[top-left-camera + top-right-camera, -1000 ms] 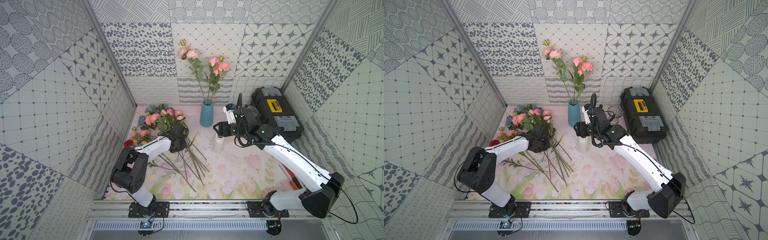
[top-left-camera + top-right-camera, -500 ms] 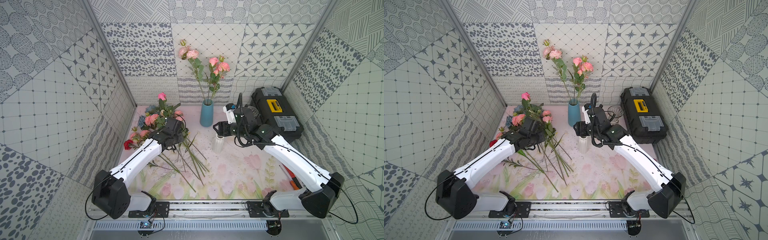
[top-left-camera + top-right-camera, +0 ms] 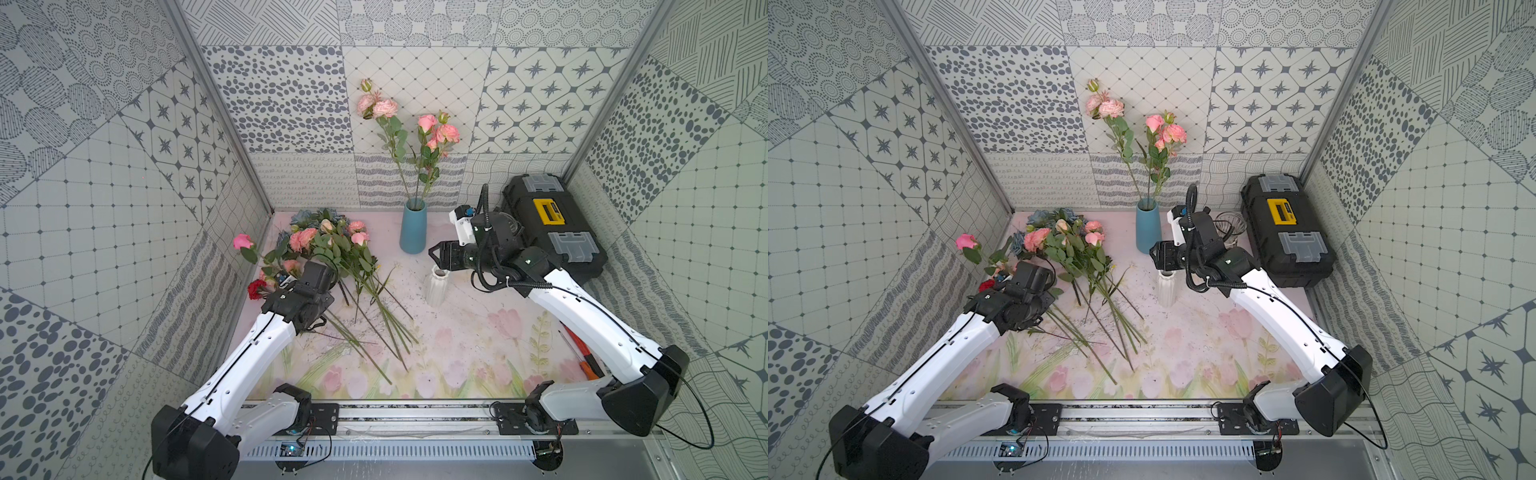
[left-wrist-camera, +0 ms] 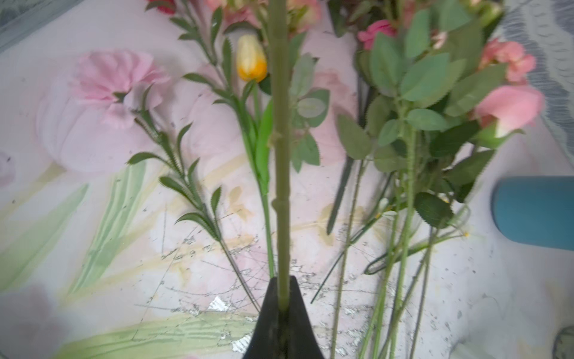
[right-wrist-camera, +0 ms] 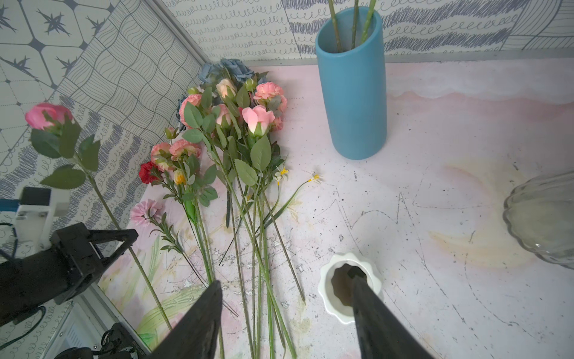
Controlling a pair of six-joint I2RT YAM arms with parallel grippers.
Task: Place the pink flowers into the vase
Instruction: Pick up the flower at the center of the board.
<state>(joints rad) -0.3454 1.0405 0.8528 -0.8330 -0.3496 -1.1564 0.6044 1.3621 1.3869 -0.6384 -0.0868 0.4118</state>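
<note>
Near the left wall, left fingers (image 4: pixel 268 314) pinch the stem of one pink rose (image 3: pixel 242 241), which is held clear of the surface (image 3: pixel 457 332). Other pink flowers (image 3: pixel 328 245) lie heaped beside it. Three stems already stand in the blue vase (image 3: pixel 413 232). Right fingers (image 5: pixel 202 314) are spread wide above a white vase (image 3: pixel 435 286), holding nothing.

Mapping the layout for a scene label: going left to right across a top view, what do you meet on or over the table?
lifted pink rose → pink roses lying on the table → blue vase → white ribbed vase → black toolbox
</note>
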